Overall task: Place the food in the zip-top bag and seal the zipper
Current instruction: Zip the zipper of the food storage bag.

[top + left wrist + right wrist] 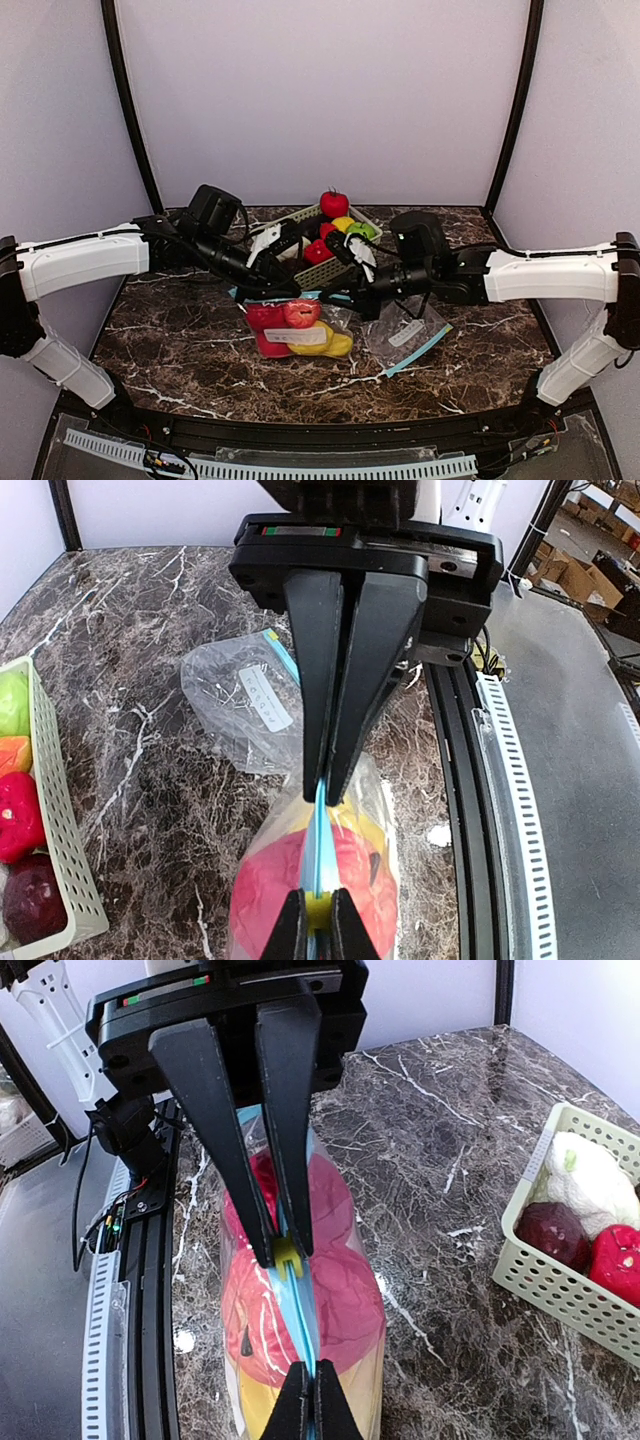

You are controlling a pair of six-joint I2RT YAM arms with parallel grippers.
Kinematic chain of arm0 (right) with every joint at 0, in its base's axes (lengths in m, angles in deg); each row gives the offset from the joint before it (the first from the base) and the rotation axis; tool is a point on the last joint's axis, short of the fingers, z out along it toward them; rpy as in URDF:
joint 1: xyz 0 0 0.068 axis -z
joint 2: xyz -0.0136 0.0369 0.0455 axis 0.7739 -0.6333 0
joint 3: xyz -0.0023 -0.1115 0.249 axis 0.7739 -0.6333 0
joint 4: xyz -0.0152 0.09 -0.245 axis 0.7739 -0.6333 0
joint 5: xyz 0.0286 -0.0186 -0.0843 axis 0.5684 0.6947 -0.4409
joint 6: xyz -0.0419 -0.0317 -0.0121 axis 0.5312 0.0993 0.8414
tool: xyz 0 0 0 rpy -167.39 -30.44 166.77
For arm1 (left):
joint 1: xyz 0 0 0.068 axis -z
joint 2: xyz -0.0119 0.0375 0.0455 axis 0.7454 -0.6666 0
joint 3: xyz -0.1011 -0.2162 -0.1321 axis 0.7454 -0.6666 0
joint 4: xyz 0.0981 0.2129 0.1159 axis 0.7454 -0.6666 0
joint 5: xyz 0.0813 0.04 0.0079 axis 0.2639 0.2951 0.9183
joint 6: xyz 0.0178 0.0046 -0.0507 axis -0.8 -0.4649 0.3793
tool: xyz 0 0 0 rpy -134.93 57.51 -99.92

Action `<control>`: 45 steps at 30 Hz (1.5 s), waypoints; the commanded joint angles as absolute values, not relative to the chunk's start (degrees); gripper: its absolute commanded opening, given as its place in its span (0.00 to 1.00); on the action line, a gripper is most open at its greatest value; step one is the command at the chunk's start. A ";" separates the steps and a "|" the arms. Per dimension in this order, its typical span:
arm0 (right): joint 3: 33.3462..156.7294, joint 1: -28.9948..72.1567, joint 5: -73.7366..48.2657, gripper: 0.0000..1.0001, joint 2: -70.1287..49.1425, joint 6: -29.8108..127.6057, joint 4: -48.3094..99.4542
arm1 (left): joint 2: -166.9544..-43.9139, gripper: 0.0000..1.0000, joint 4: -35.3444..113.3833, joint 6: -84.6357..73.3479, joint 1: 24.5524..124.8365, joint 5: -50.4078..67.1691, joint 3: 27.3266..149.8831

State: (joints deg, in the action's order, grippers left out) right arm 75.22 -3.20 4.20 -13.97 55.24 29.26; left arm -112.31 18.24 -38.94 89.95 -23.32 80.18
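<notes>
Grippers both pinch tight on the blue zipper strip (300,1330) of the clear, floppy zip-top plastic bag (300,338): your left gripper (320,925) at a small yellow piece (287,1252), perhaps the slider, your right gripper (308,1402) facing it. Glossy red and yellow plastic toy food (350,1305) fills the bag, which sits on the dark marble table (180,340) just before the pale green slatted basket (325,272). Expect light, slippery film, so hold the stiffer zip.
</notes>
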 commanded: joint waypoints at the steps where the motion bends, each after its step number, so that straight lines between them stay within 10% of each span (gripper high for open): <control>1: 72.95 0.20 -0.45 0.00 -10.43 55.36 22.98 | -110.37 0.01 9.25 -40.03 87.75 -18.33 80.00; 45: 68.11 7.71 -4.49 0.00 -1.13 57.65 15.81 | -108.73 0.01 8.39 -41.29 85.76 -14.27 79.55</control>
State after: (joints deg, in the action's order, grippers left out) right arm 69.53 4.99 -0.26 -3.63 57.34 19.25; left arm -111.65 14.94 -40.51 87.66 -17.68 80.20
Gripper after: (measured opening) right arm 0.007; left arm 0.062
